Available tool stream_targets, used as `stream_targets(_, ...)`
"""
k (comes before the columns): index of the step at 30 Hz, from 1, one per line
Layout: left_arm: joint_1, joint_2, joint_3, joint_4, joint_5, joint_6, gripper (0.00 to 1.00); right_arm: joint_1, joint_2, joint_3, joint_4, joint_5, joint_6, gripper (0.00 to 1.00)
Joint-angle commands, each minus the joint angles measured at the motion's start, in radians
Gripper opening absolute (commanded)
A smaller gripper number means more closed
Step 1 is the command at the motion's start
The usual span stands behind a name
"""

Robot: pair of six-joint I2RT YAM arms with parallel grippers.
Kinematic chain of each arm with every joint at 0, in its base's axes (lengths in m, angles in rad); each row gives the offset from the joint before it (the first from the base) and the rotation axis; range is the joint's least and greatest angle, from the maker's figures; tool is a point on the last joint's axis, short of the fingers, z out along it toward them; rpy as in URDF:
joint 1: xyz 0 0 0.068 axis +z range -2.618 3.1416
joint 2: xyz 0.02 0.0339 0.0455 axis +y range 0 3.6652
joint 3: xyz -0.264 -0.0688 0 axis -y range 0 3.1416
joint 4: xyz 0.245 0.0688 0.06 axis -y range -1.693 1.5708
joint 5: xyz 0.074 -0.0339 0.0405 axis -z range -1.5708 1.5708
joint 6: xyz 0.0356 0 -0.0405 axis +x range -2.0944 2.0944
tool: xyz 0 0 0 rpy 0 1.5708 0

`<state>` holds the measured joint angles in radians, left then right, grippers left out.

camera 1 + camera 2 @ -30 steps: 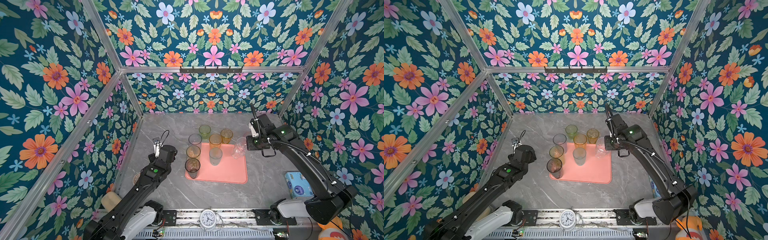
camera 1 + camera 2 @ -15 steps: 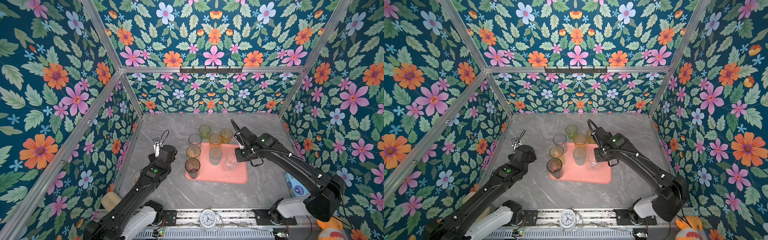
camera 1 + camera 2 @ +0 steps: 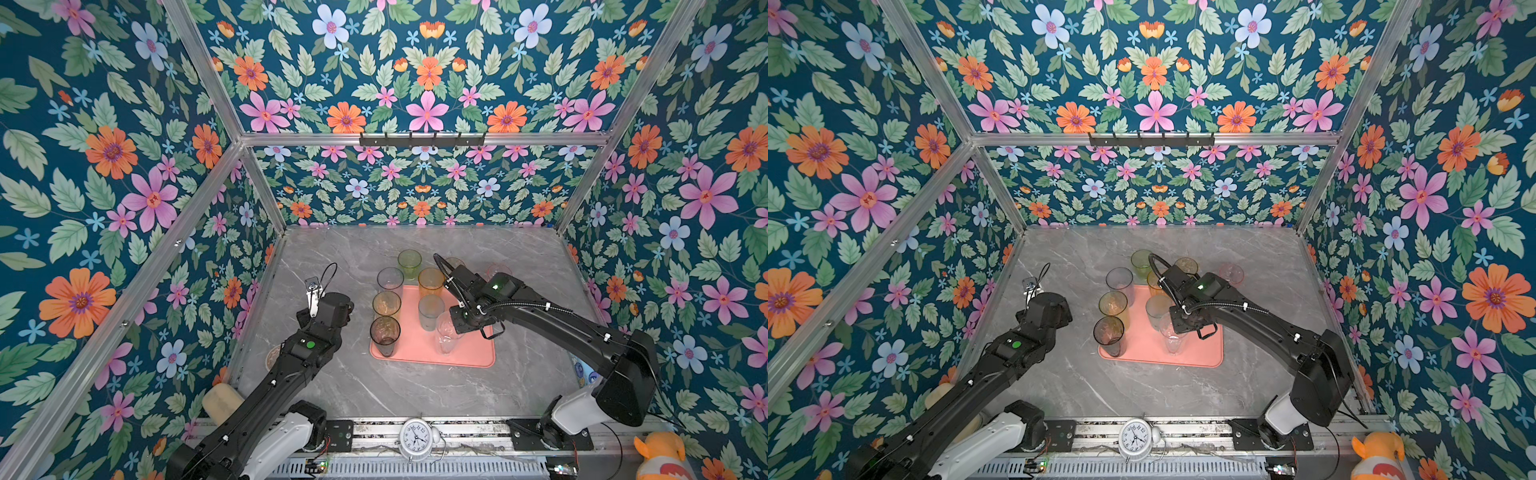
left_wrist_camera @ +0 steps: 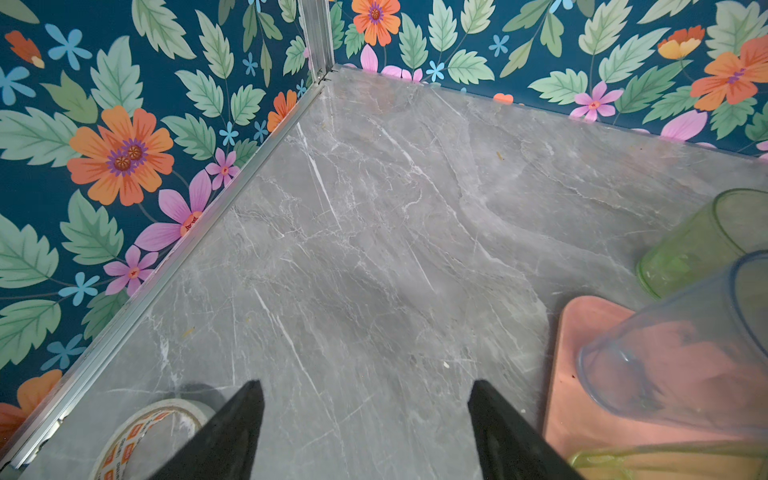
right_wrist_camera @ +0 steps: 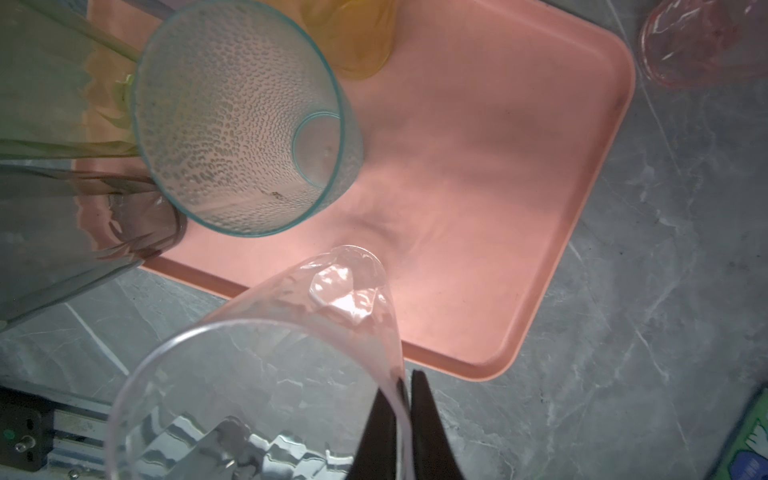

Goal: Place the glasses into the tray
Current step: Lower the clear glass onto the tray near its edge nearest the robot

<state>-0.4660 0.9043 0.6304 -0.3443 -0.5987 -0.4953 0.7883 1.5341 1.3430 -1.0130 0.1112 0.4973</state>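
Right gripper (image 5: 405, 382) pinches the clear glass (image 5: 270, 374) by its rim, base over the tray (image 5: 498, 166) (left gripper (image 4: 366, 384) spread open above the table (image 4: 374, 208)).

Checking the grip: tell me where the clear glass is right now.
In both top views the clear glass is upright over the near half of the tray, just in front of the teal-rimmed glass, rim pinched by the right pincer.

Cut off at the left wrist view's edge: pale blue glass (image 4: 685, 361), green glass (image 4: 702, 237), tape roll (image 4: 124, 436), the last partly behind a finger of the left gripper (image 4: 365, 388). Mostly hidden behind the right arm (image 3: 540, 316) in a top view: amber glass (image 3: 457, 262), blue box (image 3: 584, 372). Cropped in the right wrist view: pink glass (image 5: 702, 45), rim of the clear glass (image 5: 270, 353).
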Motion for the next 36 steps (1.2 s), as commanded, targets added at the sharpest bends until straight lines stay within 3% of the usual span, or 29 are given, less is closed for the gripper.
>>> stream_targets(1,0.000,-0.005,-0.004,0.005,0.000,-0.009,0.80,0.021,0.013,0.011,0.015,0.016,0.028,0.00)
stream_targets(28,0.000,-0.024,-0.018,0.004,-0.003,-0.011,0.80,0.084,0.108,0.050,0.078,0.004,0.048,0.00)
stream_targets(36,0.000,-0.024,-0.018,-0.001,-0.003,-0.012,0.80,0.088,0.140,0.056,0.090,0.001,0.054,0.05)
